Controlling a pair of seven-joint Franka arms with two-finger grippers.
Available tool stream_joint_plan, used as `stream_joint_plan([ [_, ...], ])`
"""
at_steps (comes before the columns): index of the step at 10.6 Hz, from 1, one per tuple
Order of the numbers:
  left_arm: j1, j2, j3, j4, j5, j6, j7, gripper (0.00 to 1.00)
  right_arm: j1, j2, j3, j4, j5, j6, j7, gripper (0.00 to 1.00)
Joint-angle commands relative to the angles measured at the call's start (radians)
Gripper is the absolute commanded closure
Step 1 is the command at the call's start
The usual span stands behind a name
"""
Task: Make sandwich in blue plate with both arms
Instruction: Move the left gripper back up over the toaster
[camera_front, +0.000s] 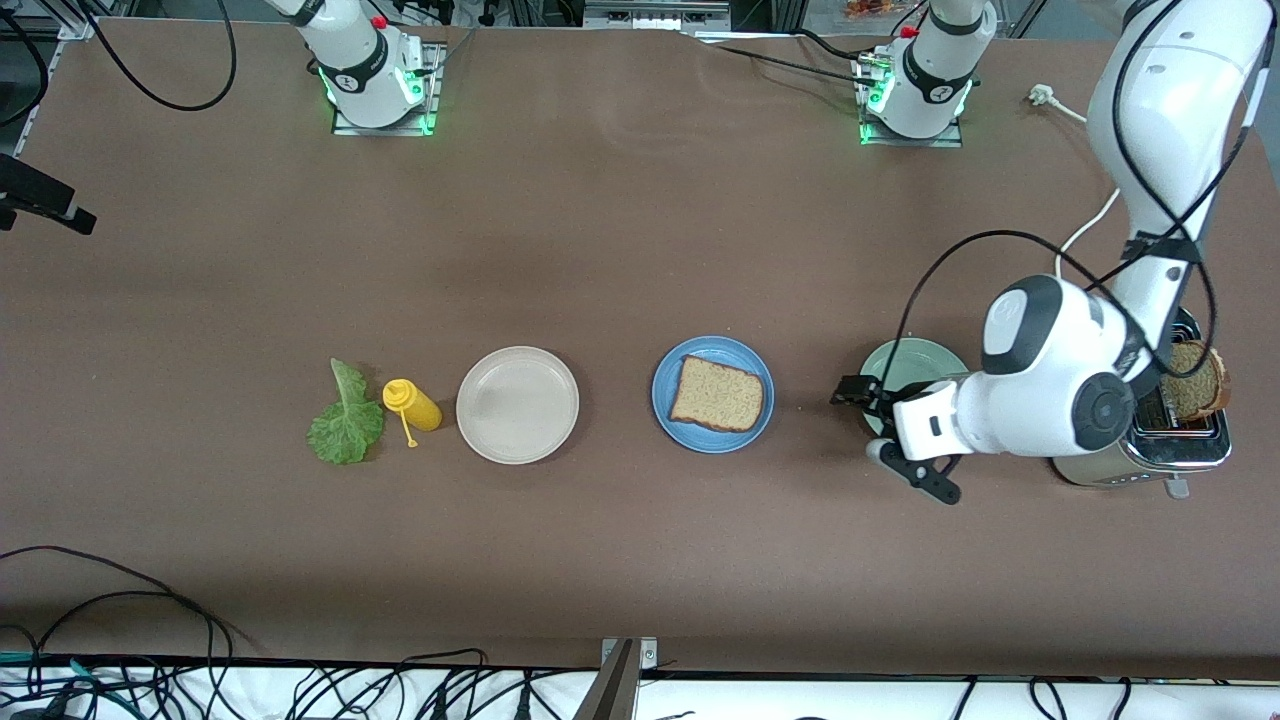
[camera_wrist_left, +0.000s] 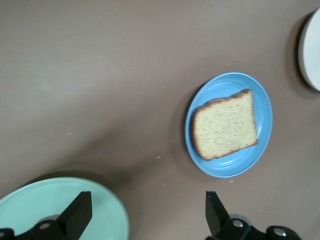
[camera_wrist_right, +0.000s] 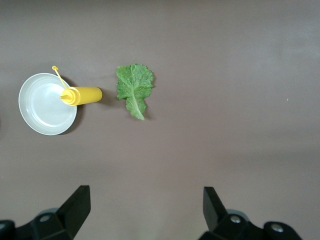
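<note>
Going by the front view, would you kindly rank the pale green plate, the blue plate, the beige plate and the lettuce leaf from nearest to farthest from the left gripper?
1. Pale green plate: directly under the open left gripper.
2. Blue plate: next along the row, holding one bread slice.
3. Beige plate: farther toward the right arm's end.
4. Lettuce leaf: farthest, past the mustard bottle.
</note>
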Motion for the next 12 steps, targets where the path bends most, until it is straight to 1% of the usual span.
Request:
stream_joint_plan([
  [1,0.030,-0.094,0.004,-0.027,0.088,-0.026,0.013,0.00,-0.004,0.005,-0.006,0.019,0.017,-0.019,-0.013,0.00],
  [3,0.030,-0.134,0.004,-0.027,0.186,-0.041,0.013,0.00,-0.004,0.005,-0.006,0.019,0.017,-0.019,-0.013,0.00],
  [5,0.030,-0.180,0.004,-0.027,0.230,-0.058,0.013,0.00,-0.004,0.005,-0.008,0.019,0.017,-0.019,-0.013,0.00],
  [7,0.030,-0.232,0.004,-0.024,0.322,-0.082,0.013,0.00,-0.006,0.002,-0.015,0.019,0.015,-0.038,-0.037,0.00],
  [11,0.065,-0.321,0.004,-0.001,0.326,-0.194,0.010,0.00,-0.003,0.004,-0.012,0.016,0.012,-0.058,-0.034,0.00],
  [12,0.077,-0.343,0.004,0.007,0.318,-0.208,0.010,0.00,0.005,0.005,-0.005,0.018,-0.005,-0.067,-0.046,0.00],
])
